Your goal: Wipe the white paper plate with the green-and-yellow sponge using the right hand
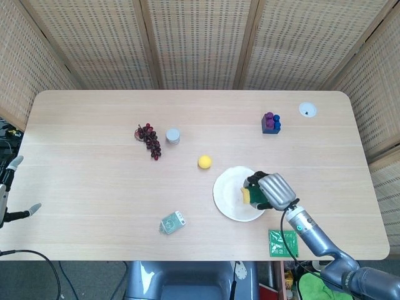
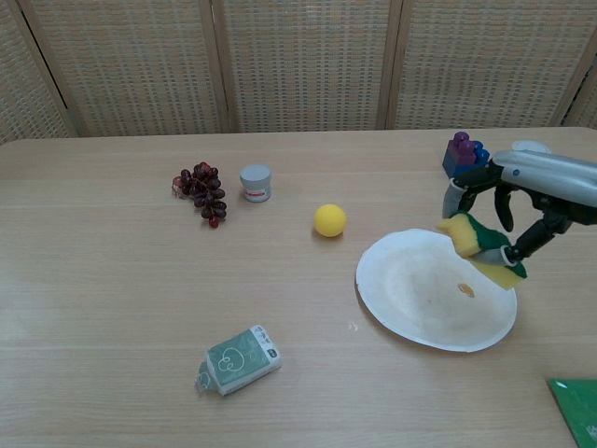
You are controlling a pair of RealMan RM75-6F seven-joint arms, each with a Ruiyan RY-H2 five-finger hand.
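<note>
nearest the robot, a green packet (image 1: 283, 243) lies at the table's (image 1: 81, 156) front edge, well right of centre, and further left a small green-and-white pouch (image 2: 239, 359) sits on its own. off the table's left end the left hand (image 1: 7, 190) hangs idle with its fingers apart, holding nothing. now the action: the right hand (image 2: 508, 210) grips the green-and-yellow sponge (image 2: 483, 249) from above, fingers wrapped round it, and carries it tilted over the right part of the white paper plate (image 2: 410, 299). whether the sponge touches the plate i cannot tell; it looks lifted at one end. a small orange stain (image 2: 465, 290) sits on the plate just below the sponge, and that looks like the target, so the high grip makes sense for pressing down and sweeping. beyond the plate, a yellow ball (image 2: 328, 219) is just off its rim, close enough to get nudged. further back, grapes (image 2: 200, 189) and a small grey jar (image 2: 256, 183), and blue-and-purple blocks (image 1: 270, 122) well clear.
</note>
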